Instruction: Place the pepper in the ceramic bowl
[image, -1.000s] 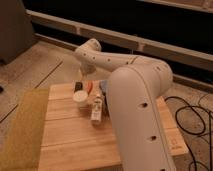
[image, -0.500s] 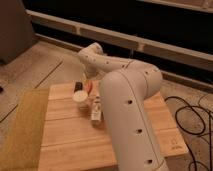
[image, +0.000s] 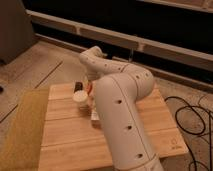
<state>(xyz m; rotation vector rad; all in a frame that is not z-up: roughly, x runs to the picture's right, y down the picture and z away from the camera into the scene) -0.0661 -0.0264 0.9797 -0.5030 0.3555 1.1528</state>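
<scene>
A wooden counter (image: 65, 145) was seen from above, and a small white cup (image: 80, 97) was standing on it, not far from its far edge; all places here are given from this cup. A dark brown block (image: 78, 86) was placed just behind the cup; whether the two were touching could not be told. The pepper (image: 89, 88) was seen only as a small orange-red spot just to the right of the cup, close to its far rim; whether it was lying on the counter or was raised from it could not be told. The gripper (image: 90, 81) was held directly over that spot, to the right of the cup and a little behind it; whether it was spread, pressed together or pinching the pepper could not be told. The thick white arm (image: 125, 115) was seen to the right of the cup, bent at a large elbow and turned back over it. A small pale object (image: 95, 116) was lying in front of the cup, partly covered by the arm. A yellowish mat (image: 20, 130) was laid well to the left of the cup; black cables (image: 192, 117) were lying on the floor far to its right.
</scene>
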